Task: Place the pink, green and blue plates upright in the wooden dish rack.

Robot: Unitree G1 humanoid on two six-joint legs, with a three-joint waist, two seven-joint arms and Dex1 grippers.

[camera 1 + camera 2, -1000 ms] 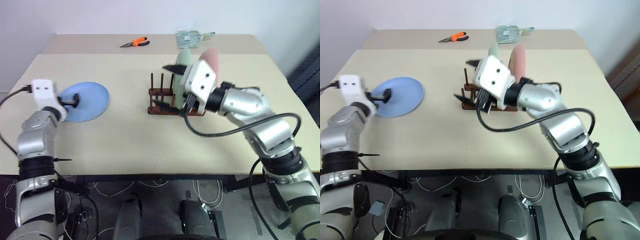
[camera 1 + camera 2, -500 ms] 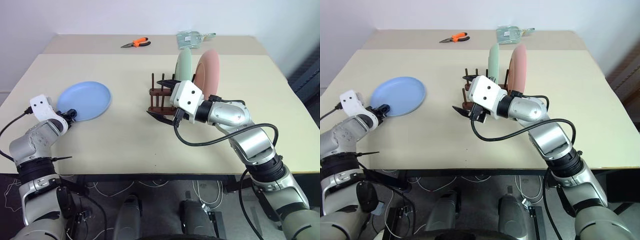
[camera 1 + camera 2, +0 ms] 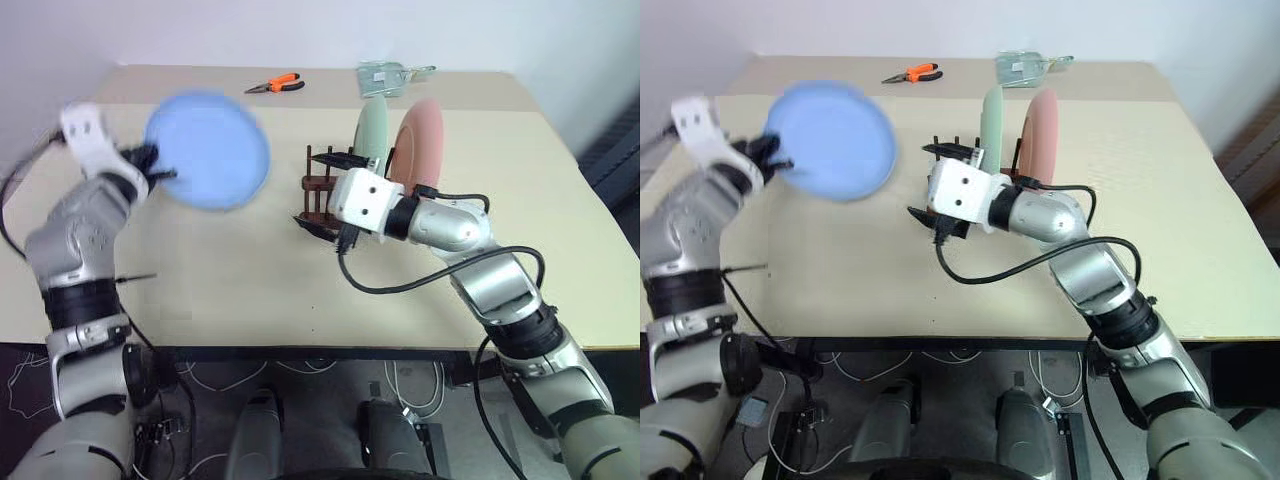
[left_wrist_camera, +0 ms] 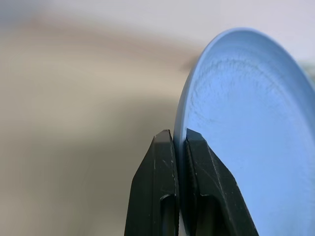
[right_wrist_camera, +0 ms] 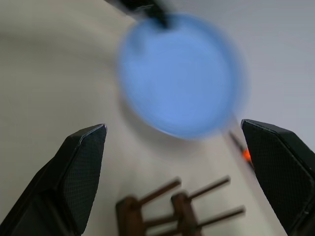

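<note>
My left gripper (image 4: 179,135) is shut on the rim of the blue plate (image 3: 207,150) and holds it tilted in the air, left of the wooden dish rack (image 3: 316,184). In the rack's right half the green plate (image 3: 370,135) and the pink plate (image 3: 418,135) stand upright side by side. At the rack's empty left end my right gripper (image 3: 318,192) stands open, its fingers (image 5: 74,182) spread wide and pointing toward the blue plate (image 5: 179,73). Several bare pegs (image 5: 197,189) of the rack show between them.
Orange-handled pliers (image 3: 272,84) and a clear packet (image 3: 385,75) lie at the table's far edge, behind the rack. The beige table (image 3: 230,280) stretches bare in front of the rack and under the raised plate.
My left gripper closed on the blue plate's rim and lifted it off the table, up and rightward toward the rack. The right gripper rolled a little and stayed open by the rack.
</note>
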